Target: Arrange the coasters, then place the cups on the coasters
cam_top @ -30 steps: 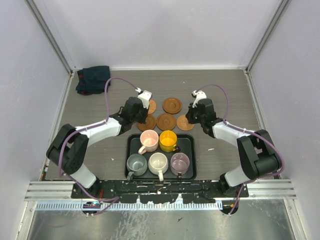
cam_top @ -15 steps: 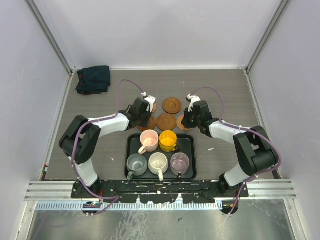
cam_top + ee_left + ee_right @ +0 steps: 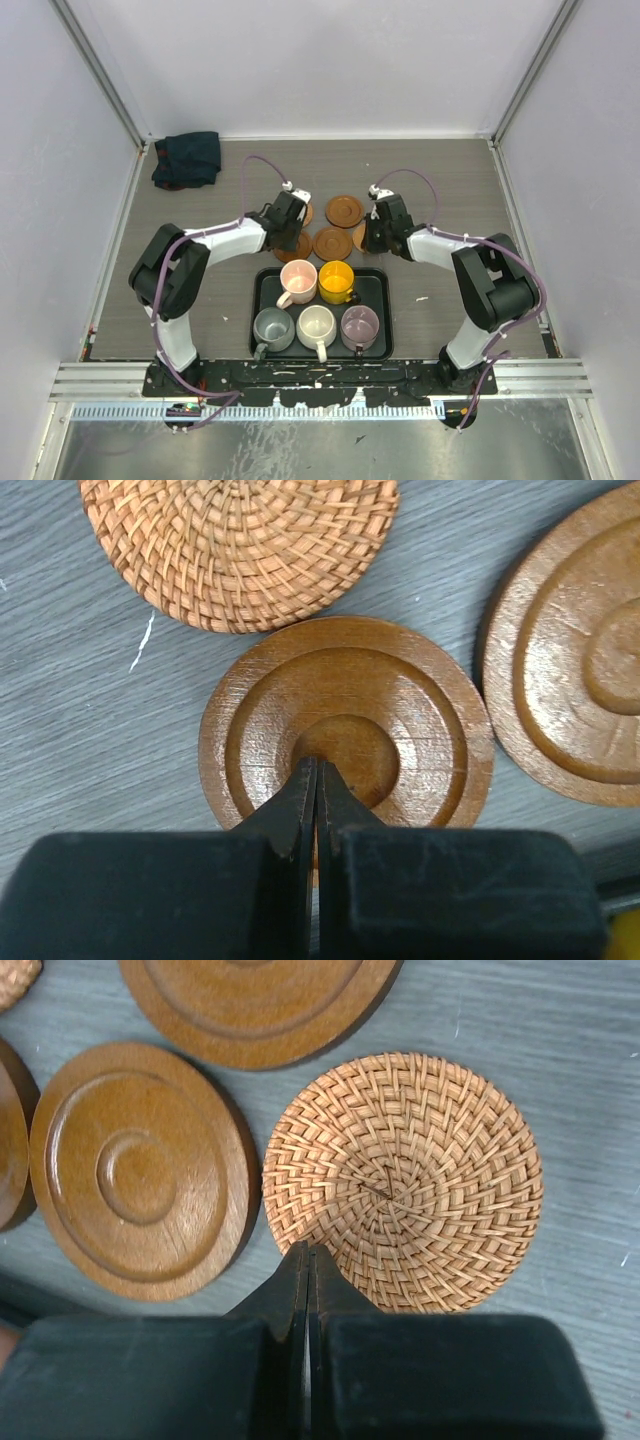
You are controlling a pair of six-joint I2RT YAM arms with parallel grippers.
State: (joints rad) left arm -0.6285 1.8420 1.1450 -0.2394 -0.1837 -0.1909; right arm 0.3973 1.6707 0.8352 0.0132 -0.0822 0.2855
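Wooden coaster [image 3: 345,730] and woven coaster [image 3: 402,1180] beyond the tray [image 3: 256,310] have just been reached by clenched, empty left fingers [image 3: 296,810] and right fingers [image 3: 295,1282], so arranging is judged underway.

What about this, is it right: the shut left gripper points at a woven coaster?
No. The left wrist view shows the shut left gripper pointing at a ringed wooden coaster; the woven coaster lies beside it.
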